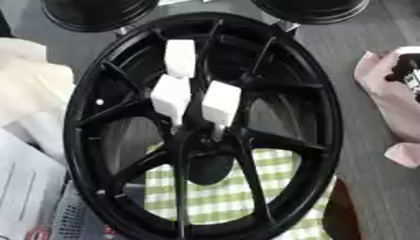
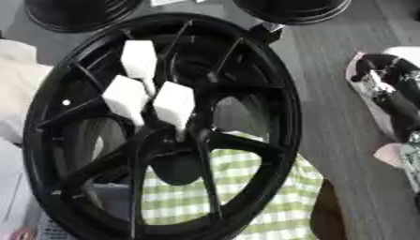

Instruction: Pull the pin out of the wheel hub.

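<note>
A large black wheel hub (image 1: 205, 126) fills the middle of the view, its spokes over a green-and-white checked cloth (image 1: 217, 192) on the grey desk (image 1: 361, 42). Three white blocks (image 1: 201, 93), probably the pins, stick out near the hub's centre, clustered close together. The right hand (image 2: 393, 103) shows at the right edge, well apart from the hub; whether its fingers are curled I cannot tell. Two more dark rims (image 1: 98, 11) lie beyond.
</note>
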